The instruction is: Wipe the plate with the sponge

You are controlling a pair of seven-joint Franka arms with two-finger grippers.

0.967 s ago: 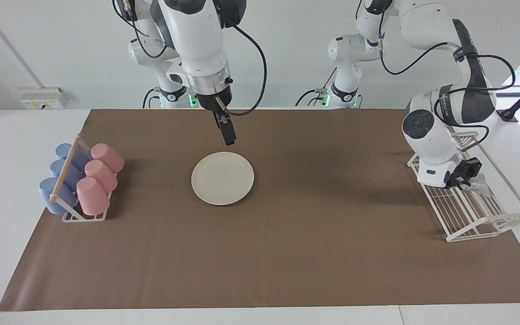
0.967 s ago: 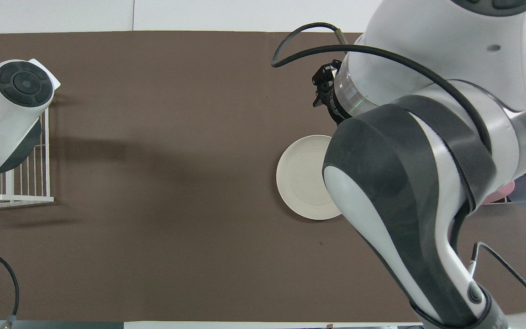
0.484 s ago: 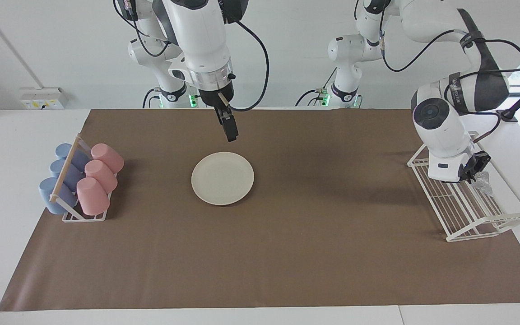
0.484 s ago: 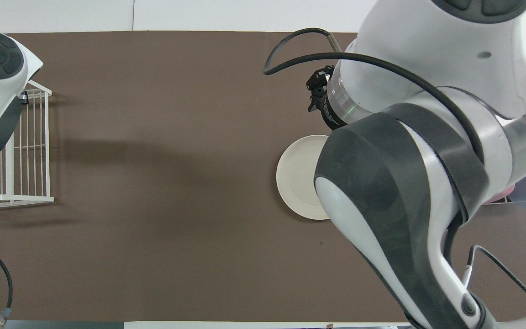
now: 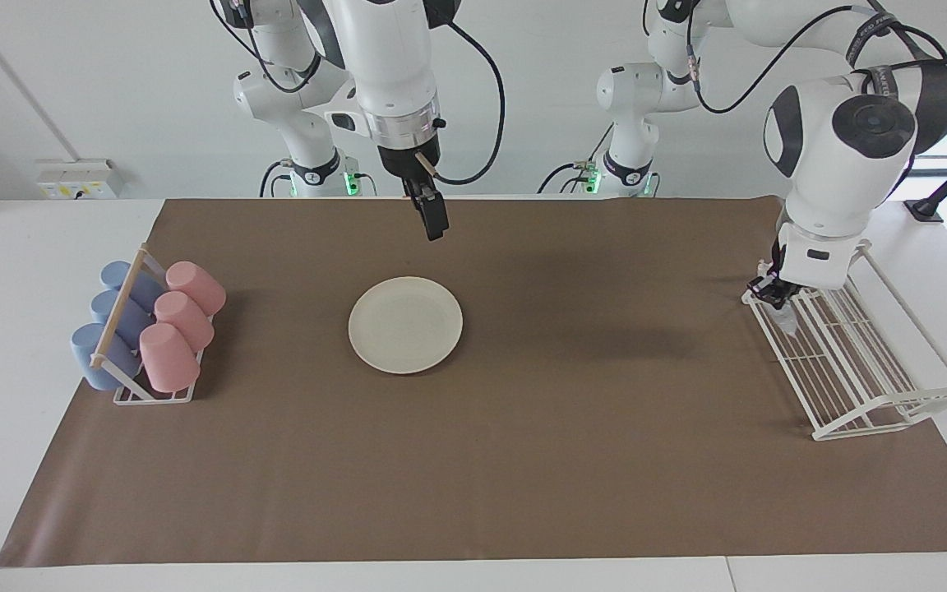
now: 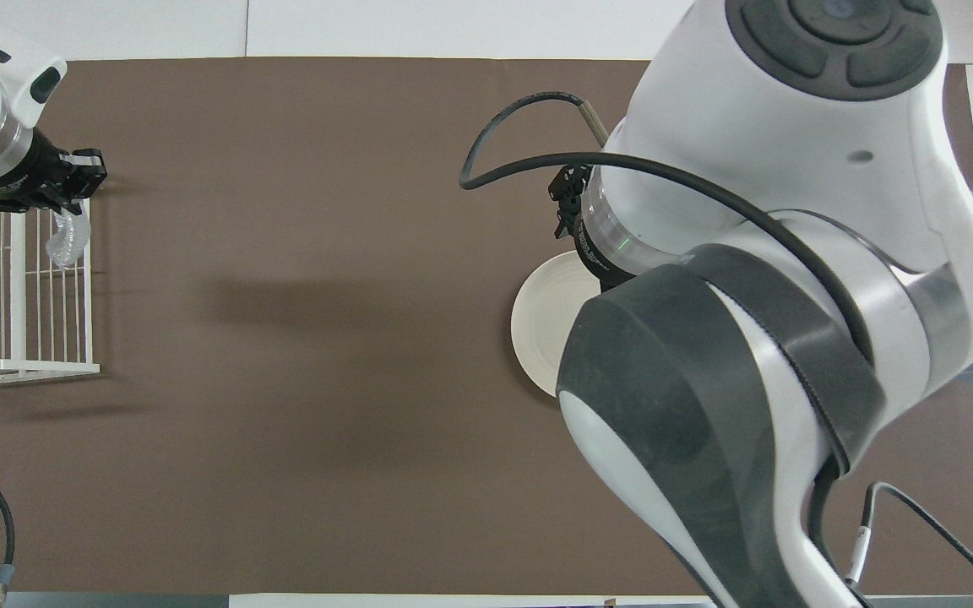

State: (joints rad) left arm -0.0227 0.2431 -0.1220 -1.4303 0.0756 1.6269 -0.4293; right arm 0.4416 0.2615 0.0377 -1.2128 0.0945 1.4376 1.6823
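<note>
The cream-white plate point(image 5: 405, 325) lies flat on the brown mat; in the overhead view only a part of the plate point(image 6: 541, 325) shows beside my right arm. My left gripper point(image 5: 772, 294) hangs over the wire rack's edge that borders the mat, shut on the silvery sponge point(image 5: 783, 317). In the overhead view the sponge point(image 6: 68, 241) dangles below the left gripper point(image 6: 73, 190). My right gripper point(image 5: 434, 224) hovers in the air over the mat by the plate's rim away from me, open and holding nothing; the overhead view shows the right gripper point(image 6: 565, 203) partly covered by its wrist.
A white wire rack point(image 5: 852, 386) stands at the left arm's end of the mat. A rack of pink and blue cups point(image 5: 145, 329) lying on their sides sits at the right arm's end. The brown mat point(image 5: 523, 460) covers most of the table.
My left arm has risen and swung the sponge from the rack's outer side to its mat-side edge. The right gripper has drifted toward the left arm's end.
</note>
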